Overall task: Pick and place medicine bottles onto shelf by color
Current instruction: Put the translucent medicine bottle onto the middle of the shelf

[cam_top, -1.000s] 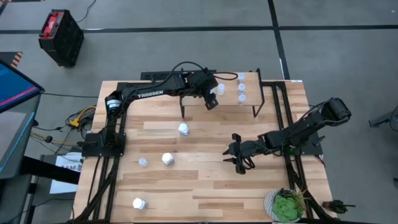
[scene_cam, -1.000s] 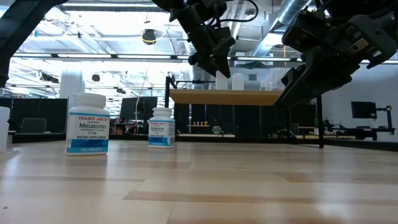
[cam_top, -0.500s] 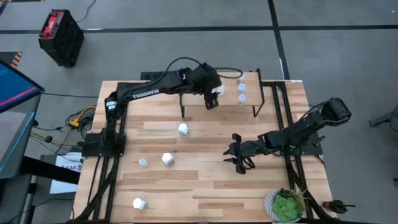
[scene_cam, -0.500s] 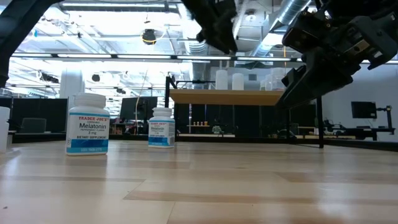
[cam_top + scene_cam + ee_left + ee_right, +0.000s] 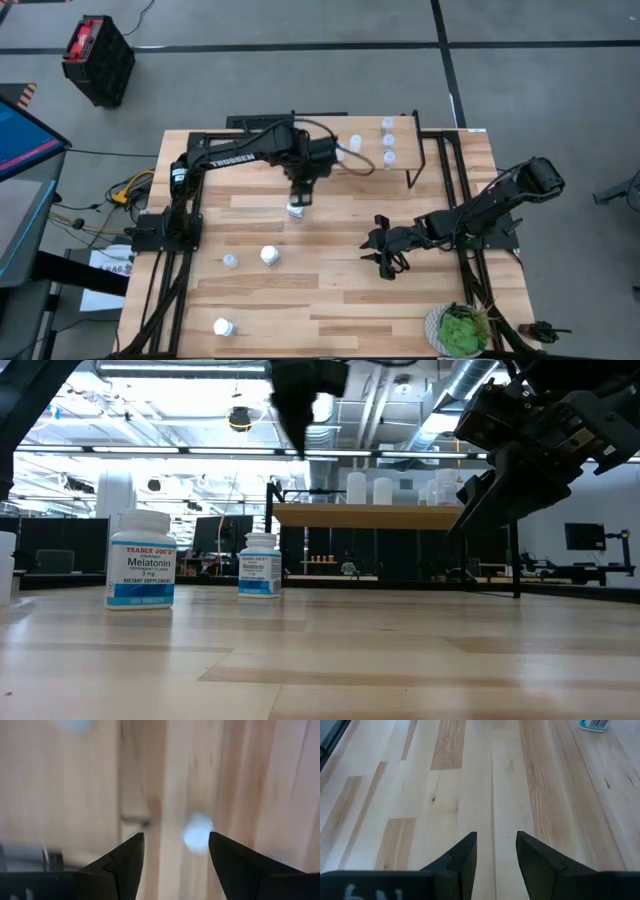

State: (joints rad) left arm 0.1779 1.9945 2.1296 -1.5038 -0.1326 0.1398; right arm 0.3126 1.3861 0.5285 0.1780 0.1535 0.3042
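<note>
Wooden planks of my table (image 5: 340,300) ran pale under both arms, with the small shelf (image 5: 365,167) standing at its far edge. My left gripper (image 5: 299,196) hung just in front of the shelf, directly above a white medicine bottle (image 5: 295,210), fingers (image 5: 127,862) apart and empty. Five small pale bottles (image 5: 387,142) stood on the shelf. In front of the shelf, well apart from it, lay another white bottle (image 5: 269,256), a small pale one (image 5: 230,261) beside it, and a third white bottle (image 5: 222,326) farther still. My right gripper (image 5: 379,247) waited low over the table, in front of the shelf's right end, fingers (image 5: 462,857) apart, holding nothing. A potted plant (image 5: 460,330) sat far from the shelf.
</note>
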